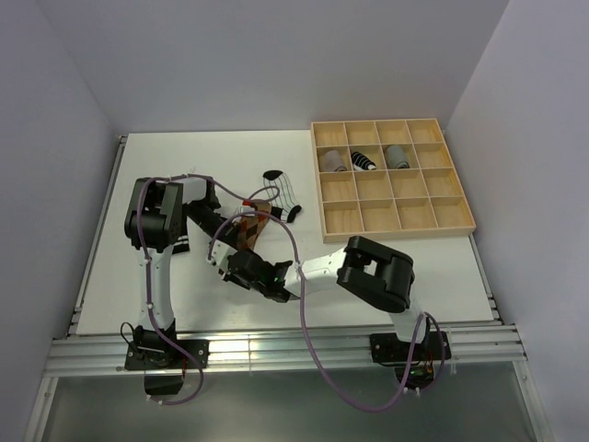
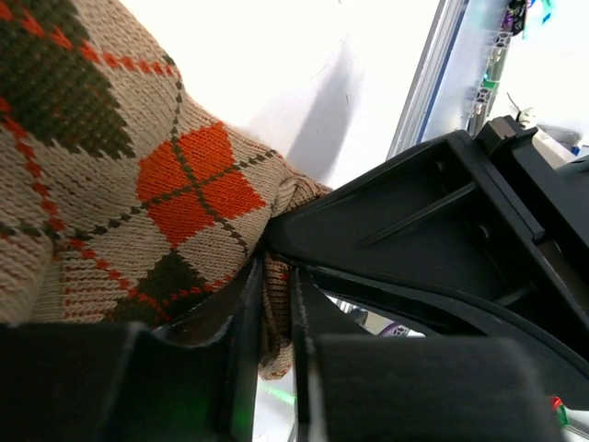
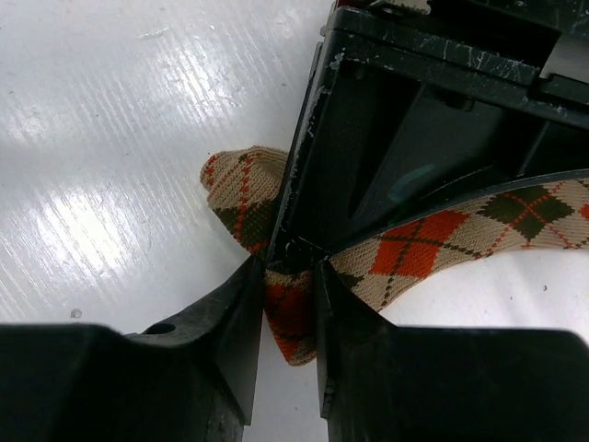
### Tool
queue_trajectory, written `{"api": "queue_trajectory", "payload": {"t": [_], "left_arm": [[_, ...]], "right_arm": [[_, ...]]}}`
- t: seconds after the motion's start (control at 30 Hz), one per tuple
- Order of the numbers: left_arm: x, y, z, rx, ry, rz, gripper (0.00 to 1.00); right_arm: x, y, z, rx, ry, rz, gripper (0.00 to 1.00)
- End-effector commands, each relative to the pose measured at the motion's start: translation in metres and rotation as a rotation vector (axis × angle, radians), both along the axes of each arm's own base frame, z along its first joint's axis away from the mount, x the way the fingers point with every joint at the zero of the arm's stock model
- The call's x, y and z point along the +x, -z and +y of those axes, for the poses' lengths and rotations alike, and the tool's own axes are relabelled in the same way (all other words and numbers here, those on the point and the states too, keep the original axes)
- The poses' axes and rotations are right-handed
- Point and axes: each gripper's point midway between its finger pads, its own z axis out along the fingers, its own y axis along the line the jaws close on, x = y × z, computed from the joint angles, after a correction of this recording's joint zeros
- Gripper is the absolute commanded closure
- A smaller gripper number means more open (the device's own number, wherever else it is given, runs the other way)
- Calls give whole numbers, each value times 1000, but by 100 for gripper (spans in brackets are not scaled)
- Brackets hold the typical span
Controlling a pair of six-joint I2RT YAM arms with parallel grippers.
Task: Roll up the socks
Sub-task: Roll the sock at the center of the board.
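Both arms are working on the brown-orange diamond sock [image 2: 184, 189]. The left gripper [image 2: 276, 290] is pinching a fold of its edge between nearly closed fingers. The right gripper [image 3: 287, 276] is clamping down on another bit of the same sock. It's sitting around the middle of the white table [image 1: 166, 166], just beside the white striped sock [image 1: 282, 191]. Three rolled socks [image 1: 363, 160] are sitting in the wooden tray [image 1: 382, 217], in the second row from the far side.

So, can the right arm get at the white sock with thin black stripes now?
Probably not yet: the right gripper is pinching the tan-and-orange argyle knit sock, as is the left gripper. The white striped sock lies uncovered beyond, so once freed, likely yes.
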Motion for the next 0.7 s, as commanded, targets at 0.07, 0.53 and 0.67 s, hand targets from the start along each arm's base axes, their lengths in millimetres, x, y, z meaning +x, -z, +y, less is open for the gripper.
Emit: {"api": "queue_trajectory", "payload": {"t": [0.07,0.53,0.67], "left_arm": [[26,-7,-1,-39,21,-168,77],[98,-69,28,-19,-378,-486,78],[108,-73,45,58,-467,-620,81]], "right_arm": [[-14,29,-10,-71,-12,103,84],[-39,13,-21,145,-96,472,87],[-36,21,-27,161,-83,661,87]]}}
